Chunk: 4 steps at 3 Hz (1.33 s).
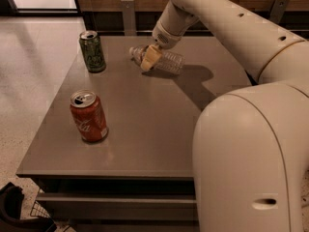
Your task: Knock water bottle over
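Note:
The water bottle [166, 61] is clear plastic and lies on its side at the far middle of the grey table [145, 124], its cap end pointing left. My gripper [150, 58] hangs from the arm that reaches in from the upper right. Its cream fingertips sit right in front of the bottle's neck end, touching or almost touching it. The bottle's cap is in plain view just left of the gripper.
A green can [92, 51] stands upright at the far left of the table. A red soda can [88, 116] stands upright at the near left. My robot body [251, 163] fills the right foreground. A wooden wall with metal brackets [128, 13] runs behind the table.

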Each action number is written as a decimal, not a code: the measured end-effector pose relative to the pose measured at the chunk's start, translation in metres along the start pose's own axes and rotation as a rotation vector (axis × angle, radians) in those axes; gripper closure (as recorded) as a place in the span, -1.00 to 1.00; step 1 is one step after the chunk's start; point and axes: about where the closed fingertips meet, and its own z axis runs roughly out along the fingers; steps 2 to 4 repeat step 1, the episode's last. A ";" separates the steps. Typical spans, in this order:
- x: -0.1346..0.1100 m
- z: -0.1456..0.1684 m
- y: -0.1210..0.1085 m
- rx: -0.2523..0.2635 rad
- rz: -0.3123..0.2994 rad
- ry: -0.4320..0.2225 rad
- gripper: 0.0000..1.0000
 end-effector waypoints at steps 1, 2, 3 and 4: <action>0.000 0.001 0.000 -0.001 0.000 0.001 -1.00; 0.000 0.001 0.000 -0.001 0.000 0.001 -1.00; 0.000 0.001 0.000 -0.001 0.000 0.001 -1.00; 0.000 0.001 0.000 -0.001 0.000 0.001 -1.00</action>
